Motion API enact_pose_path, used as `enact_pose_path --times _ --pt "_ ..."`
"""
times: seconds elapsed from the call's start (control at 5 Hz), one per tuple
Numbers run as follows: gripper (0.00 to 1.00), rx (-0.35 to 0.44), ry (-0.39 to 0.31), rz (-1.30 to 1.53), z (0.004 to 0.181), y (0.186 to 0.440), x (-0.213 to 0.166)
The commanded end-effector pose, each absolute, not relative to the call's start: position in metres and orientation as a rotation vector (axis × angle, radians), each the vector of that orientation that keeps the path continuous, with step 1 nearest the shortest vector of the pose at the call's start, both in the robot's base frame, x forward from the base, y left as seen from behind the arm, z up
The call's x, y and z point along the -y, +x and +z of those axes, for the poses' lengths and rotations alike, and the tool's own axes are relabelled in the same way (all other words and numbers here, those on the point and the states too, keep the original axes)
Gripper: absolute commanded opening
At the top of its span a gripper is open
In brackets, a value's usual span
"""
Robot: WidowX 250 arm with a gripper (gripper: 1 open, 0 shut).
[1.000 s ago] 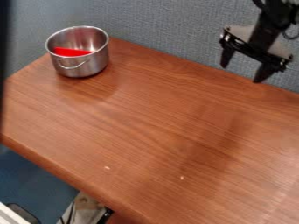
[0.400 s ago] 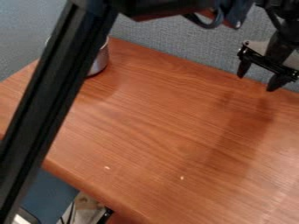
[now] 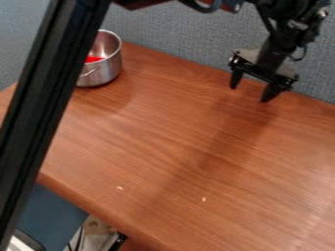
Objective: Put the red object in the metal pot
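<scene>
- The metal pot (image 3: 100,59) stands near the far left corner of the wooden bench (image 3: 170,147), partly hidden by a dark arm link (image 3: 53,118).
- The red object (image 3: 92,58) lies inside it.
- The claw (image 3: 261,82), jaws apart, hangs over the bench's far right edge, well apart from the pot.

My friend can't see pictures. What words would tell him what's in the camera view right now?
A red object lies inside a shiny metal pot at the far left of a wooden table. The robot's black gripper hangs open and empty over the far right side, while a dark bar crosses the left foreground.
</scene>
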State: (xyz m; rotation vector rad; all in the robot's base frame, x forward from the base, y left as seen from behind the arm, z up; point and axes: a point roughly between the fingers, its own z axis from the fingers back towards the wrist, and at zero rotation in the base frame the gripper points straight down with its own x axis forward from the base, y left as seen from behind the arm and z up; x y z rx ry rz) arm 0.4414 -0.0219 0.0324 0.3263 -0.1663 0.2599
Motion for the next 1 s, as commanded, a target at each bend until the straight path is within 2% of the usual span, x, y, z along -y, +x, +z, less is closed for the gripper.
enact_pose_path --times 0.0,0.4,0.6,0.8 --pt "0.0 0.26 0.279 0.324 0.088 0.451 0.035" --pt "0.0 0.22 0.267 0.408 0.1 0.443 0.059" --pt "0.0 0.251 0.249 0.387 0.09 0.432 0.063" --pt "0.0 0.304 0.227 0.369 0.09 0.421 0.07"
